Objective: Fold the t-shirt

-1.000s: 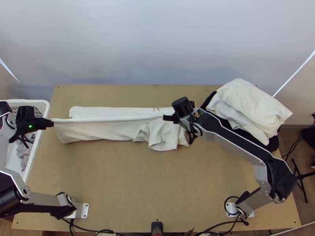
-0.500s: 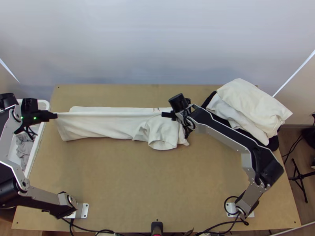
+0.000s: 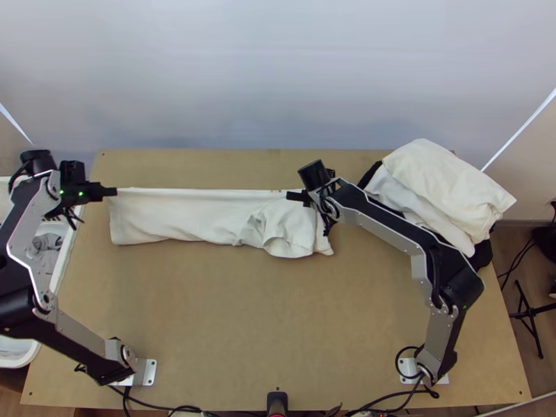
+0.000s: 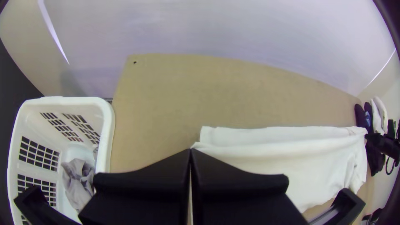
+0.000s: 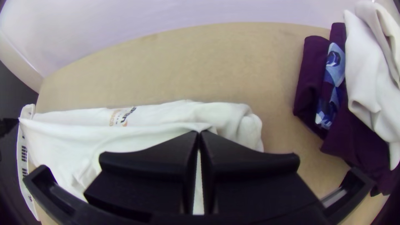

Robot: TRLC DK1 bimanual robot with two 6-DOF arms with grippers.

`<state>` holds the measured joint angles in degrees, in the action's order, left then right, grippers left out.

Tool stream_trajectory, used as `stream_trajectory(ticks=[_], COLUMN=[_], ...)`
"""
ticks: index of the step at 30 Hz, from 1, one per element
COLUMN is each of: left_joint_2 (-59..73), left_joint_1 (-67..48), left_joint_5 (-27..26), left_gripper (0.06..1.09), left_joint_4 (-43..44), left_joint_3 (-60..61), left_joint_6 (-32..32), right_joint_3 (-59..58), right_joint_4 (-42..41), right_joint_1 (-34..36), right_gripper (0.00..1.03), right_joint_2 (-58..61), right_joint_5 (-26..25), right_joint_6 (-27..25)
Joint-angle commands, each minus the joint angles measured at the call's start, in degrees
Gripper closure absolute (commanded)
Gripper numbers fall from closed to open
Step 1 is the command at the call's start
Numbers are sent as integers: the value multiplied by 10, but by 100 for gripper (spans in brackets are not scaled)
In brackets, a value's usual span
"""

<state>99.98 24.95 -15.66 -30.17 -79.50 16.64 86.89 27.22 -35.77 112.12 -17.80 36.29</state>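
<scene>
As we look over the wooden surface (image 3: 229, 313), we see the white t-shirt (image 3: 181, 215) lying in a long folded strip, its far edge clenched by the left pincer (image 3: 115, 192) at one end and the right pincer (image 3: 289, 197) near the other, beside dark-and-orange print (image 5: 125, 118).

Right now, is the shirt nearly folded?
Partly. Done: the white t-shirt is already a long, narrow strip. In hand: the left pincer and right pincer pinch one long edge, taut between them. Still to do, probably: neaten the bunched cloth near the right pincer, then fold the strip shorter.
</scene>
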Motion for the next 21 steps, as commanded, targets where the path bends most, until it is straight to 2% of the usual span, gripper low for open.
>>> stream_trajectory(ticks=[1, 18, 19, 20, 21], left_joint_2=[55, 152, 150, 147, 144], left_joint_1=[-32, -52, -52, -51, -50], left_joint_5=[13, 32, 31, 32, 32], left_gripper=[105, 105, 104, 96, 78], left_joint_4=[6, -2, -11, -15, -20], left_joint_3=[-41, -103, -103, -102, -101], left_joint_6=[-8, 15, 16, 15, 15], right_joint_3=[21, 65, 65, 65, 64], right_joint_4=[-7, -11, -11, -11, -11], right_joint_1=[16, 22, 22, 22, 22], right_gripper=[100, 99, 85, 61, 28], right_joint_2=[29, 92, 91, 89, 87], right_joint_5=[-1, -1, -1, -1, -1], right_joint_6=[-4, -1, 0, 1, -1])
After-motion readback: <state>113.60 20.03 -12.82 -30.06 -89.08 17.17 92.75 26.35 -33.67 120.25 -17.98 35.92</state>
